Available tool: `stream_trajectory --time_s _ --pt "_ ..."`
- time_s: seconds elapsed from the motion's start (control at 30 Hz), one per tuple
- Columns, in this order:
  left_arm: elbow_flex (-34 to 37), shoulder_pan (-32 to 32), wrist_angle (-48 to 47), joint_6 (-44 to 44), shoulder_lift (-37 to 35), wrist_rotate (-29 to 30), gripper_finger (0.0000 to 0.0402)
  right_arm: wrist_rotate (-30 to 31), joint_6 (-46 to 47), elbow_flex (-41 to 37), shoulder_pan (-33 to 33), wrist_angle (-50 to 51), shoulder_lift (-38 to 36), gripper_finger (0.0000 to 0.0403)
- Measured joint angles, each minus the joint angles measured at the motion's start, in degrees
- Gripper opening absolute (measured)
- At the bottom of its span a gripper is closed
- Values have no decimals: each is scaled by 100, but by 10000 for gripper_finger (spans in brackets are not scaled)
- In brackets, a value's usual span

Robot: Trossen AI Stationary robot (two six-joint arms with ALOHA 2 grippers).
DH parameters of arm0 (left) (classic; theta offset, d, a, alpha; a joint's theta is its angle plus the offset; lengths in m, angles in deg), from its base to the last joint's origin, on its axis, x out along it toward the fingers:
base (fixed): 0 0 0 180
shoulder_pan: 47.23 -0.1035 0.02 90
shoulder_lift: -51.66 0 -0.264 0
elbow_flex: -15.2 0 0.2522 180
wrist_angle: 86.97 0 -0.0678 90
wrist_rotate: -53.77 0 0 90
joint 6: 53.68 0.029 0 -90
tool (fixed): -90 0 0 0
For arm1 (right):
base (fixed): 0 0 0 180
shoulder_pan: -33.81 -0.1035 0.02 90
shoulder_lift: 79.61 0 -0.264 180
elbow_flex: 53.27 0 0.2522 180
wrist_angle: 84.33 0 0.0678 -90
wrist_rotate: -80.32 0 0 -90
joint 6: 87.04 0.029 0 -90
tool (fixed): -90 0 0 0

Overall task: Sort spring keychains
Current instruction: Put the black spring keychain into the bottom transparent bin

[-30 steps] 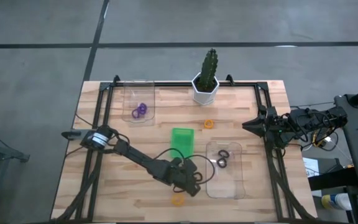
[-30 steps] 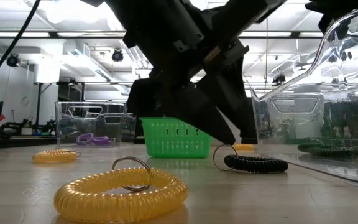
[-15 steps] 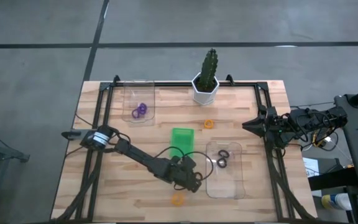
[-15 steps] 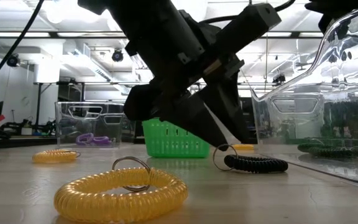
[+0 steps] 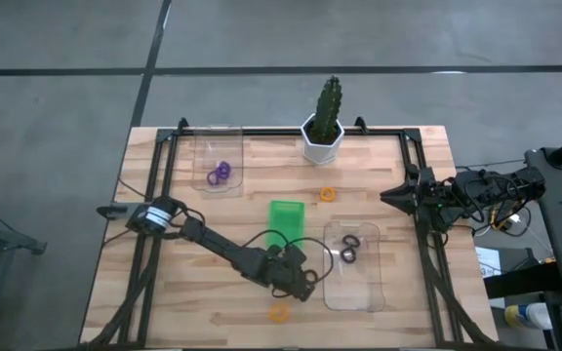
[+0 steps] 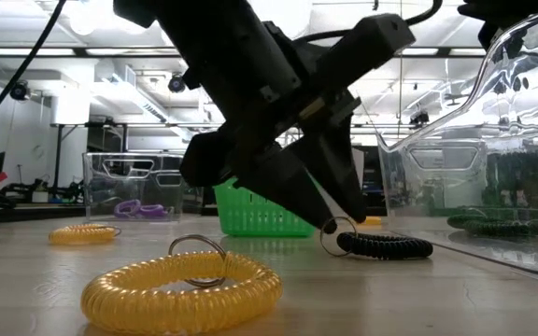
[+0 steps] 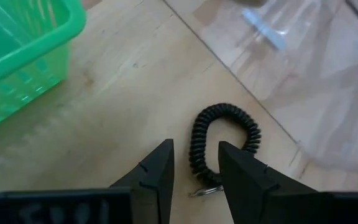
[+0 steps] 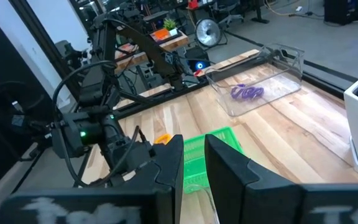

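On the worktop [image 5: 213,302], clear trays [image 5: 353,265] hold keychains already grouped by colour: purple far left, black near right. The left tool [image 7: 194,177] hangs released over a stray black keychain [image 7: 224,144] lying just outside the black tray, fingers straddling its coil, apparently to grasp it. The right tool [image 8: 192,163] waits nearly clenched, empty, at the right edge.

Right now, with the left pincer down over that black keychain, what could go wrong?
1. The left pincer straddles only the near end of the black coil, by its metal ring; closing there may pinch the ring alone and the coil could slip out.
2. The clear tray lies right beside the coil; a sideways nudge might shove it.
3. The green basket stands close behind, so a lift could clip it.
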Motion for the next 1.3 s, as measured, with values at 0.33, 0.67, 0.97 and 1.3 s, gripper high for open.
stream_trajectory --time_s 0.33,0.67,0.97,1.3 --pt "-21 -10 8 152 0 -297 117 9 -2 0 0 0 0 61" --pt "-22 -15 -301 -145 0 -303 117 12 2 0 0 0 0 61" --pt "-49 -11 -855 -592 -7 -282 117 10 2 0 0 0 0 61" --pt "-236 -6 -1349 -744 -7 -343 117 8 -22 0 0 6 0 61"
